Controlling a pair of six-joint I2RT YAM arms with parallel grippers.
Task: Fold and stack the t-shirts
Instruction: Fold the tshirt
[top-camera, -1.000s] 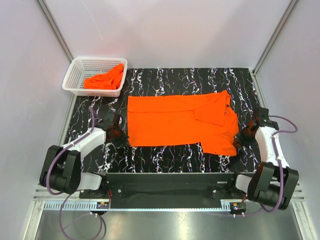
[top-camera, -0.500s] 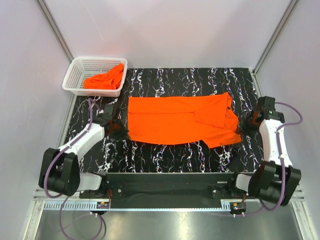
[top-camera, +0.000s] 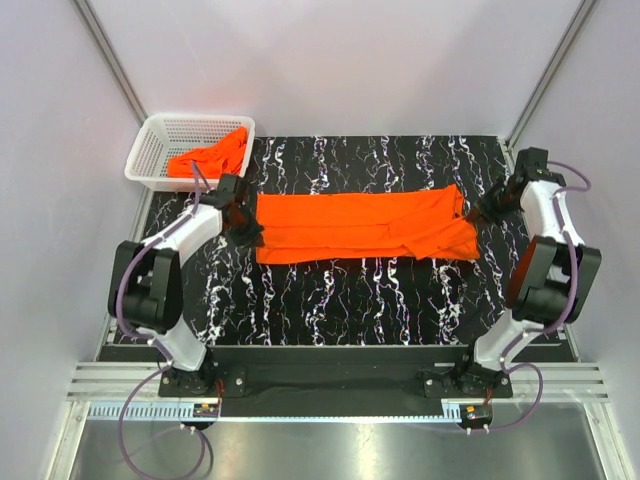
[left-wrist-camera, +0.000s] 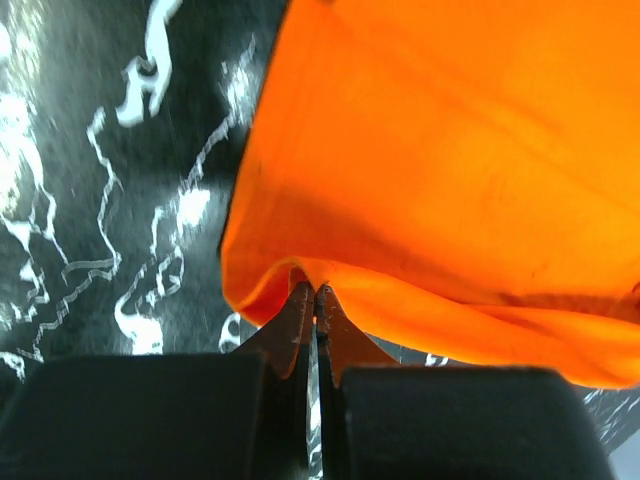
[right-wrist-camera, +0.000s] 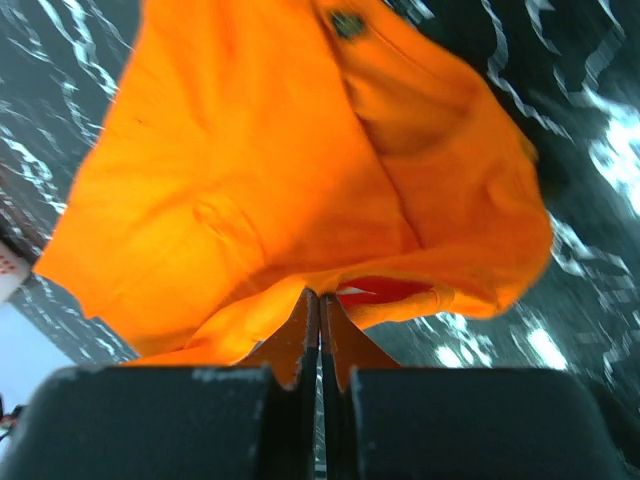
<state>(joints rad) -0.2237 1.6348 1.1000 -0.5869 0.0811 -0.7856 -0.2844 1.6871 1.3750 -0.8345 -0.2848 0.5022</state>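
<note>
Left claw (left-wrist-camera: 314, 298) clamped on t-shirt (top-camera: 360, 225) edge, right claw (right-wrist-camera: 320, 303) likewise

2 t-shirts (top-camera: 360, 228) (top-camera: 212, 158), 1 basket (top-camera: 160, 135) and 2 arms (top-camera: 183, 238) (top-camera: 550, 212).

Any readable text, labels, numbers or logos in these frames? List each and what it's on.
None readable.
The t-shirt is plain.
A reddish patch under its fold, possibly a label, is too blurred to read.
The basket and table show no markings.
</note>
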